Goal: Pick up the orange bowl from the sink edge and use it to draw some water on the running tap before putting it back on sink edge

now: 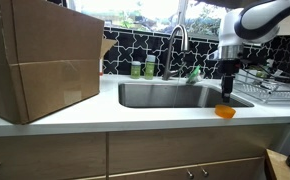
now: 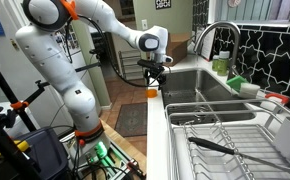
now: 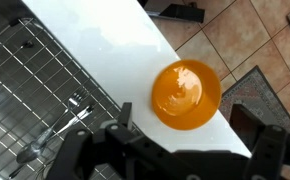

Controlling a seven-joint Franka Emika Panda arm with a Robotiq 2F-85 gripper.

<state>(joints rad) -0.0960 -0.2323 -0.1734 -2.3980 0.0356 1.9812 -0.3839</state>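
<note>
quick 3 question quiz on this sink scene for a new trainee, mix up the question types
1. True or false: the gripper is clamped on the orange bowl.
2. Where does the orange bowl rest? A) inside the basin B) on the sink edge C) in the dish rack
3. Fill in: the big brown box is made of ____.
Key: 1 false, the jaws stand open above the bowl; 2 B; 3 cardboard.

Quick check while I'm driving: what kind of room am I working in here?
Most likely a home kitchen: a stainless sink basin in a white countertop, a gooseneck tap behind it, and a wire dish rack beside it.
</note>
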